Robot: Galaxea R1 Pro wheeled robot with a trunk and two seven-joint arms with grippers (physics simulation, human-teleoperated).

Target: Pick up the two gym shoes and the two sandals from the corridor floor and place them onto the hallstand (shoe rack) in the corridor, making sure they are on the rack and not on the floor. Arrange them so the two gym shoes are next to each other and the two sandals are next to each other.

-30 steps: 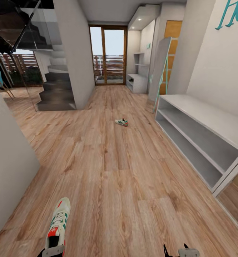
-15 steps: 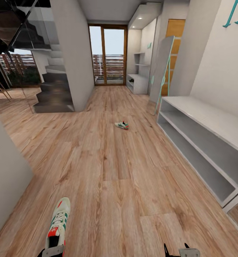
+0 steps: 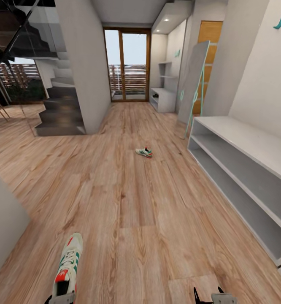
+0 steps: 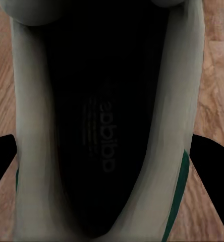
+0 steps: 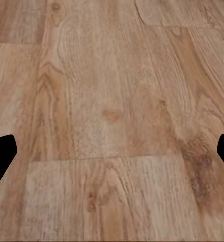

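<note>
**Wood floor ahead, one shoe in hand, rack far off**

Cream sneaker number one (image 3: 68, 266) is pinched by my left hand (image 3: 61, 298) at the heel end, toe pointing away from me; the left wrist view looks straight down into its dark insole (image 4: 104, 136), with a black finger (image 4: 2, 159) pressed to each side. My right hand (image 3: 208, 297) carries nothing: its fingers (image 5: 1, 156) stand spread, with bare floor (image 5: 112, 121) between them.

The second sneaker (image 3: 144, 152) lies on the floor out in the middle of the corridor, well apart from me and about level with the far end of the long white shelving (image 3: 241, 169) along the right wall. The hallstand (image 3: 162, 98) sits at the far end, beside the glass door (image 3: 128, 63), too small to tell what its tiers hold. I see no sandals from here.

By my reckoning the job is barely begun: nothing is on the rack that I can make out, one sneaker is lifted, one waits on the boards, and both sandals are unfound.
</note>
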